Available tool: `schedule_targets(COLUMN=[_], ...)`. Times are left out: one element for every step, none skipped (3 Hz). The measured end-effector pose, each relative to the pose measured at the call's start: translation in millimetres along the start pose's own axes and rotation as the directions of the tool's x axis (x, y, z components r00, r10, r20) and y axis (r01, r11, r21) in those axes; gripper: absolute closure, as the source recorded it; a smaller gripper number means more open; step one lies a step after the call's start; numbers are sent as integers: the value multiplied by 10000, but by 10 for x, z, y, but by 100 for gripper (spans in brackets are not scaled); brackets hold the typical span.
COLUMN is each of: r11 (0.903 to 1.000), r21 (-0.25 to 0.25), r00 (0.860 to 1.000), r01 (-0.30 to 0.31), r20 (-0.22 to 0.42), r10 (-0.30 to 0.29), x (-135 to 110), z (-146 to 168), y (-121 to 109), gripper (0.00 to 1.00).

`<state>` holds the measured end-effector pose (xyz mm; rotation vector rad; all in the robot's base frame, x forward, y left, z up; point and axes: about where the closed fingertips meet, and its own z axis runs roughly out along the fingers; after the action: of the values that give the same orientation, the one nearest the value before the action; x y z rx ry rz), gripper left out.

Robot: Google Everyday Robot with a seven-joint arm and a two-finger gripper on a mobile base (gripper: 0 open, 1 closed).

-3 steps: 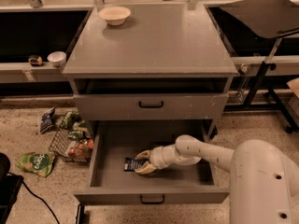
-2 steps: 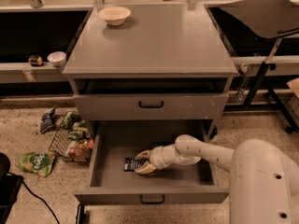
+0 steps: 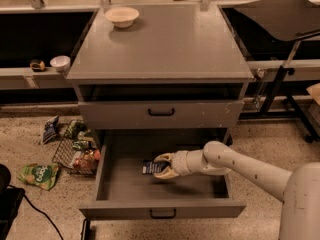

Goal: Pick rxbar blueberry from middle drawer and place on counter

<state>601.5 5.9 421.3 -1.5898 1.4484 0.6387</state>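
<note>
The middle drawer is pulled wide open below the upper handled front. The rxbar blueberry, a small dark wrapper with white print, is in the drawer's middle. My gripper reaches into the drawer from the right. Its pale fingers are closed over the bar's right end, one above it and one below. The bar's left part sticks out to the left of the fingers. The counter is the broad grey top of the cabinet, above the drawer.
A cream bowl stands at the counter's back left. The upper handled front is closed. A wire basket and colourful snack bags lie on the floor to the left. A dark stand is to the right.
My gripper has shifted a little up and to the right inside the drawer, and the bar has moved with it.
</note>
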Motion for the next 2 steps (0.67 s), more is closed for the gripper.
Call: schedule_targets(r11=[9918,9922], r21=[762,762], r00=[9947,9951], r01=[1028,988], r20=[-86,-32], r10=[-1025,-988], x=[-292,-286], z=[-479,-487], y=[-140,-139], gripper=[100,100])
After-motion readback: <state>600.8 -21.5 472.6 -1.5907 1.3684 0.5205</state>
